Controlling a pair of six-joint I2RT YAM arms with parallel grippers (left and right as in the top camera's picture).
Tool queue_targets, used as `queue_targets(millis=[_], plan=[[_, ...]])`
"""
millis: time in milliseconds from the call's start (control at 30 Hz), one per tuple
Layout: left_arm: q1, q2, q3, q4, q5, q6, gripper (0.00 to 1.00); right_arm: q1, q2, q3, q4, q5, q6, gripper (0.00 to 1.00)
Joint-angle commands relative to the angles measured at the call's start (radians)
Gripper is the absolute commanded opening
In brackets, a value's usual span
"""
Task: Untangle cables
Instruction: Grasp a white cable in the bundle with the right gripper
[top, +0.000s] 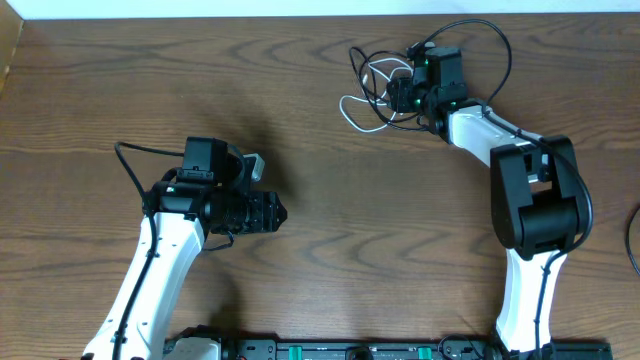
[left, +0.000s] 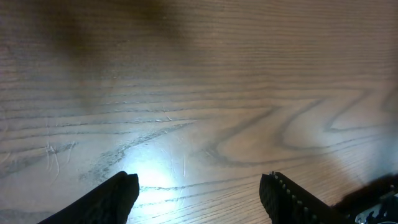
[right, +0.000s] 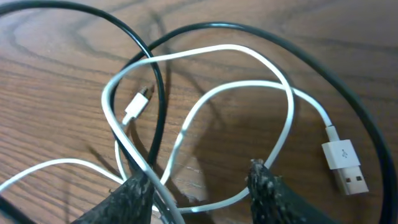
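The cables lie in one tangle at the far right of the table. The white cable (top: 347, 112) loops over and under the black cable (top: 505, 45). In the right wrist view the white cable (right: 290, 106) crosses the black cable (right: 160, 93), with its flat USB plug (right: 342, 163) at the right and its small plug (right: 137, 107) inside the loops. My right gripper (right: 199, 174) is down in the tangle, its jaws apart with white strands running between them and the left finger touching both cords. My left gripper (left: 198, 179) stands open over bare wood, far from the cables.
The wooden table (top: 330, 200) stretches between the two arms. The right arm (top: 530, 200) reaches up from the front edge along the right side. My left gripper (top: 280, 212) points right near the table's left middle.
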Motion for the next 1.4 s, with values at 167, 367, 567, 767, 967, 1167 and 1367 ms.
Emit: queue_targets(millis=[167,367,567,767,967,1167,1367], plan=[[-0.003,0.003,0.004,-0.005,0.014,-0.010,0.68,0.003,0.099,-0.001,0.015,-0.086,0.061,0.46],[-0.003,0.003,0.004,-0.005,0.013,-0.010,0.68,0.003,0.101,0.002,0.015,-0.146,0.104,0.11],[-0.003,0.003,0.004,-0.005,0.013,-0.009,0.68,0.003,0.047,0.003,-0.137,-0.269,0.065,0.01],[-0.003,0.003,0.004,-0.005,0.013,-0.009,0.68,0.003,-0.252,0.009,-0.424,-0.028,-0.162,0.01],[-0.003,0.003,0.004,-0.005,0.013,-0.009,0.68,0.003,-0.644,0.031,-0.521,0.028,-0.211,0.01],[-0.003,0.003,0.004,-0.005,0.013,-0.008,0.68,0.001,-0.898,0.089,-0.528,0.028,-0.211,0.01],[-0.003,0.003,0.004,-0.004,0.013,-0.005,0.68,-0.049,-0.981,0.158,-0.570,0.028,-0.211,0.01]])
